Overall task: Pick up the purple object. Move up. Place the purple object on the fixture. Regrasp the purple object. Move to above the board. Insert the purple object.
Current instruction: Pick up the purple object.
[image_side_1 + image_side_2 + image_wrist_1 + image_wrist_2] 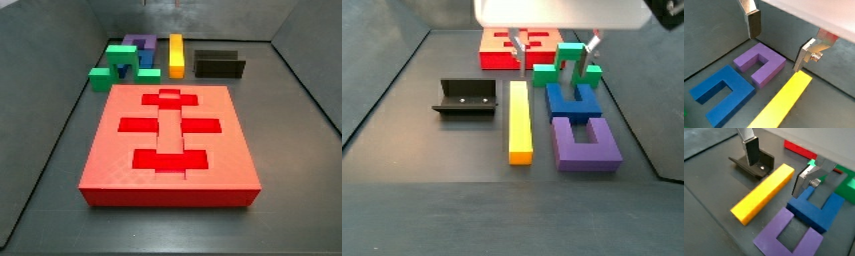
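Dark grey desk (422, 150) under everything; you've got nothing done yet. Your hand (777, 42) hangs spread wide and empty high above the purple object (761, 62), which lies flat below its fingers, beside the blue block (723, 92). Pickup, the fixture (464, 98) stop, regrasp and insertion into the board (170, 140) all remain.

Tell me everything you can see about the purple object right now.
The purple object is a U-shaped block of matte, plastic-looking material: two prongs joined by a base. It lies flat on the dark floor, untouched, next to the blue block and alongside the yellow bar; whether it touches the blue block is unclear. The claw hangs open over it in a wrist view, one finger on each side, not yet gripping.
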